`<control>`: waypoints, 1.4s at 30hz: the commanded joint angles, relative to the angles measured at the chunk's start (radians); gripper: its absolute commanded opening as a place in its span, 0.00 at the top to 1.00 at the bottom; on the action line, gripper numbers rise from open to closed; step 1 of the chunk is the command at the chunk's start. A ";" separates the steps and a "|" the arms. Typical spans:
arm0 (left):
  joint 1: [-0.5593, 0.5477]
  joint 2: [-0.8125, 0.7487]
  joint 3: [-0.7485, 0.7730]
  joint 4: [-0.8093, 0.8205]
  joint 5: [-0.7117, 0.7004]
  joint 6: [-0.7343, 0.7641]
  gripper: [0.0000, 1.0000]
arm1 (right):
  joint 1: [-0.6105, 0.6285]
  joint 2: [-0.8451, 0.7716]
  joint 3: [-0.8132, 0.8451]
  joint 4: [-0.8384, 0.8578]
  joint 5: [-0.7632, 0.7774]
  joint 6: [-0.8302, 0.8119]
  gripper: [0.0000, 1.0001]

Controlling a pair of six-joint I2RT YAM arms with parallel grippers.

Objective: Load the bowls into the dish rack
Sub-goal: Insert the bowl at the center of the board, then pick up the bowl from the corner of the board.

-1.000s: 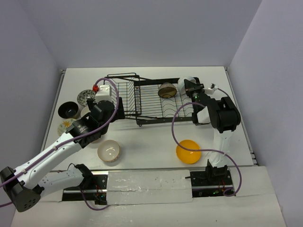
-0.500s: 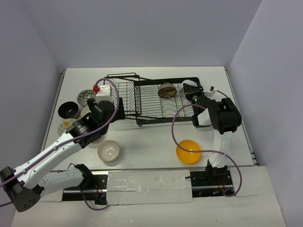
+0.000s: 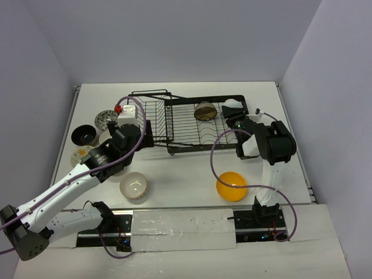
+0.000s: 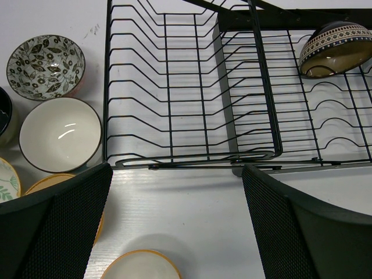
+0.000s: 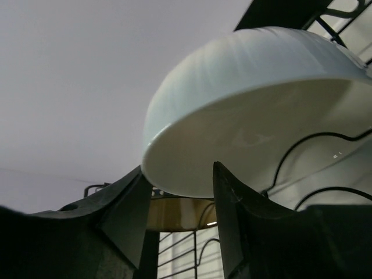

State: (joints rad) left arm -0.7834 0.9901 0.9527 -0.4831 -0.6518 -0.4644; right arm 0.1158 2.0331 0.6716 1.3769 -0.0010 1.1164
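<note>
While, from above, the white bowl (image 3: 231, 104) leans at the dish rack's (image 3: 192, 125) right end, we fear it toppling. Left wrist: left gripper (image 4: 174, 192) gapes empty beside the rack. Right wrist: right gripper's (image 5: 177, 195) fingers stand parted astride its rim; retreating could snag it.

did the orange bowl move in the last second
No. The orange bowl lies at the same spot, on the near side of the dish rack.
</note>
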 commanded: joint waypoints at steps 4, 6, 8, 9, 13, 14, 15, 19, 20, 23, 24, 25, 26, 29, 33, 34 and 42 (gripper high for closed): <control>-0.007 -0.027 0.006 0.021 0.004 0.012 0.01 | 0.005 -0.060 -0.038 0.389 0.007 -0.032 0.44; -0.007 -0.028 0.008 0.021 0.003 0.012 0.01 | 0.007 -0.073 -0.043 0.389 0.007 -0.033 0.41; -0.007 -0.028 0.008 0.020 0.001 0.013 0.01 | 0.005 -0.079 -0.046 0.389 0.007 -0.032 0.31; -0.005 -0.028 0.008 0.020 -0.002 0.012 0.01 | 0.005 -0.083 -0.047 0.389 -0.017 -0.030 0.29; -0.005 -0.030 0.008 0.020 -0.006 0.013 0.01 | 0.005 -0.094 -0.046 0.389 -0.039 -0.032 0.18; -0.005 -0.030 0.008 0.021 -0.005 0.013 0.01 | 0.004 -0.097 -0.044 0.389 -0.043 -0.032 0.16; -0.005 -0.031 0.008 0.018 -0.006 0.013 0.01 | 0.005 -0.099 -0.043 0.389 -0.054 -0.035 0.16; -0.004 -0.036 0.008 0.018 -0.011 0.015 0.01 | 0.005 -0.103 -0.038 0.389 -0.063 -0.032 0.14; -0.004 -0.036 0.008 0.018 -0.011 0.015 0.01 | 0.004 -0.103 -0.038 0.389 -0.067 -0.030 0.14; -0.002 -0.036 0.008 0.020 -0.009 0.015 0.01 | 0.004 -0.111 -0.043 0.389 -0.071 -0.032 0.14; -0.002 -0.036 0.008 0.020 -0.008 0.015 0.01 | 0.004 -0.114 -0.044 0.389 -0.073 -0.039 0.14; -0.002 -0.036 0.008 0.020 -0.006 0.015 0.01 | 0.004 -0.119 -0.046 0.389 -0.076 -0.043 0.14; -0.002 -0.034 0.008 0.020 -0.006 0.015 0.01 | 0.002 -0.129 -0.053 0.389 -0.077 -0.046 0.14; -0.001 -0.036 0.009 0.020 -0.003 0.015 0.01 | -0.002 -0.152 -0.067 0.389 -0.093 -0.053 0.13; 0.004 -0.034 0.009 0.018 -0.002 0.015 0.01 | -0.011 -0.185 -0.089 0.387 -0.117 -0.047 0.09; 0.007 -0.036 0.011 0.018 -0.002 0.015 0.01 | -0.011 -0.192 -0.096 0.389 -0.120 -0.046 0.06; 0.021 -0.038 0.014 0.017 -0.003 0.013 0.01 | -0.007 -0.300 -0.193 0.369 -0.168 -0.034 0.04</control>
State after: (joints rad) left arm -0.7712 0.9768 0.9527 -0.4835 -0.6521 -0.4641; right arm 0.1104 1.7916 0.5117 1.3296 -0.1375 1.0809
